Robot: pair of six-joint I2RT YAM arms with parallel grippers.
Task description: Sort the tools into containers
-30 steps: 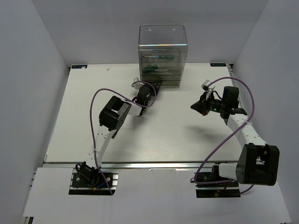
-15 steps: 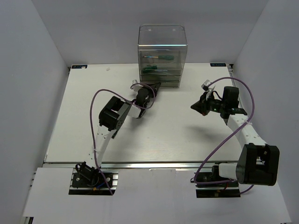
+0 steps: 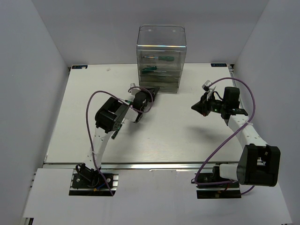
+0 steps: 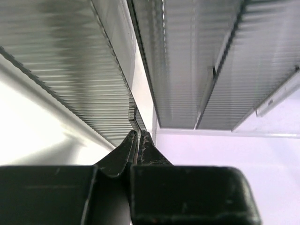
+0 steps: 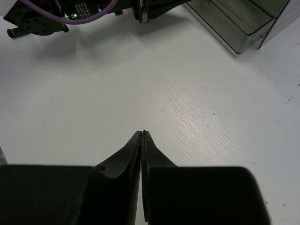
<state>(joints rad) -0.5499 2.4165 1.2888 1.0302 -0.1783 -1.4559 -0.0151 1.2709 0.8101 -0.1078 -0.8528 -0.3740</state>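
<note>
the transparent drawer box [image 3: 161,36] stands at the top centre of the overhead view, at the far side of the white table [image 3: 168,136]. its stacked drawers [image 3: 161,80] fill the lower half of it. an upper screwdriver [image 3: 165,58] with a green handle lies across one drawer, and a lower screwdriver [image 3: 151,69] lies across the drawer beneath

the left pincer [image 3: 154,89] sits just below and left of the box's lower left corner, tips aimed at the bottom drawers. in the left wrist view its fingertips [image 4: 129,144] are pressed together with only a hairline slit between them, gripping the edge of a bottom drawer. ribbed drawer fronts fill the top of that frame, and the tips are right at the edge of one

the right pincer [image 3: 197,107] hangs right of centre in the overhead view, well apart from the box, over bare table. in the right wrist view its jaws are closed tight on nothing. the box's lower corner shows at the upper right of that frame, and the left arm's purple cable [image 5: 89,16] at the upper left
</note>
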